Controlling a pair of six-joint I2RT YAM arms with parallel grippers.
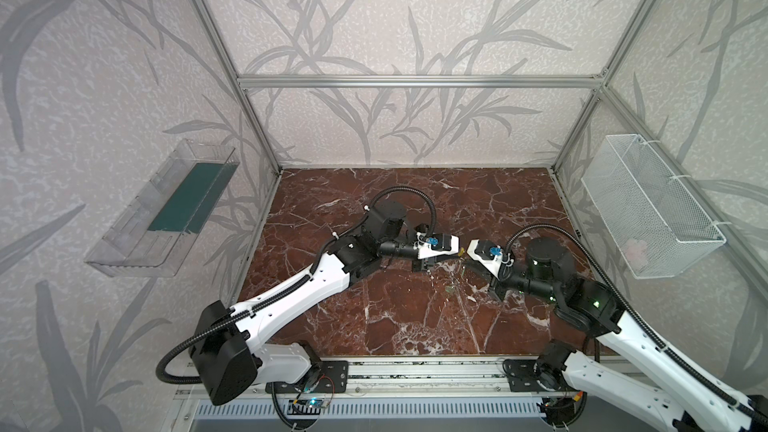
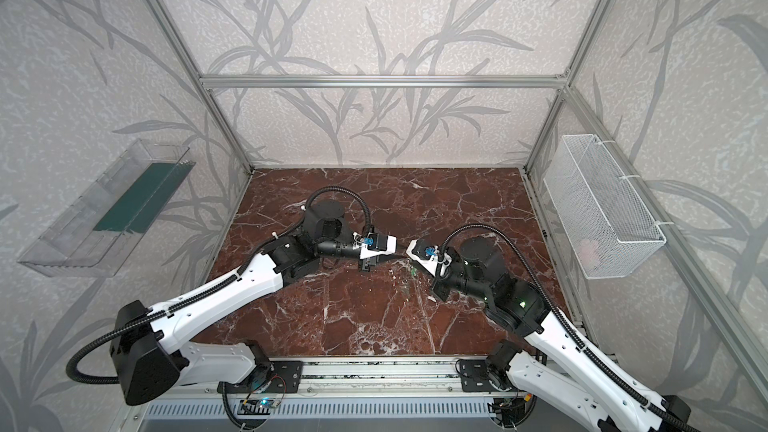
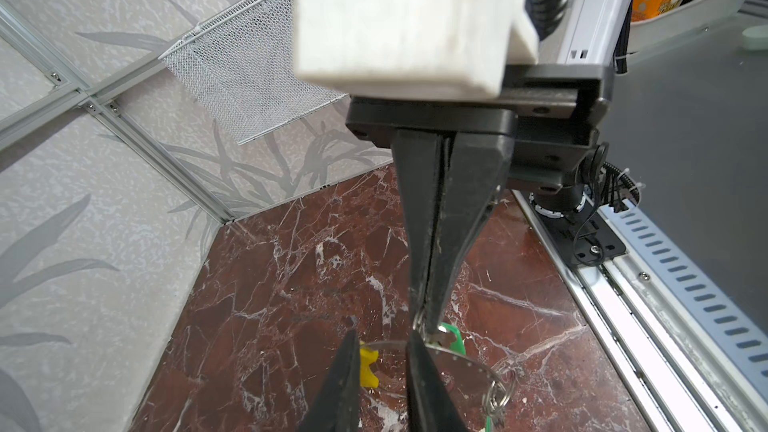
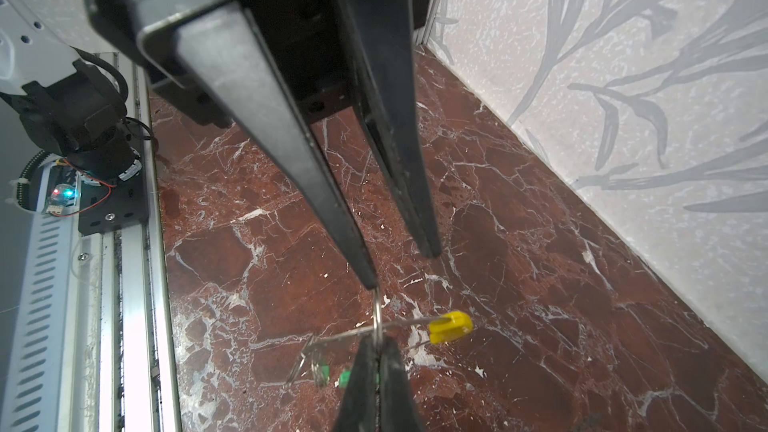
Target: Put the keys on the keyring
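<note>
- We see two robot arms meeting tip to tip over the middle of a red marble tabletop [image 1: 415, 317]. The keyring [image 4: 407, 323] sits between them, and we cannot tell whether it rests on the marble or hangs just above it.
- The keyring is a thin grey metal hoop with a yellow sleeve [image 4: 451, 327] on one stretch.
- The right gripper [image 3: 422, 322] is pinched fully closed on the small split ring [image 4: 377, 313] of one key. That key's green tag [image 3: 453, 338] shows just beside the tips, and the split ring crosses the hoop's wire.
- The left gripper [image 4: 401, 268] has its jaws a little apart. One fingertip touches the top of the split ring, and we see nothing clamped.
- A second key [image 4: 318, 367] dangles from the hoop, apparently threaded on.
- We judge that threading the held key is under way or just finished. The next move calls for letting go without dragging the key back off.
- On the left wall, a clear plastic tray [image 1: 124, 243] holds a dark green slab [image 1: 191, 197].
- On the right wall, a white mesh basket [image 1: 623, 184] holds something pale [image 1: 636, 248], too blurred to name.
</note>
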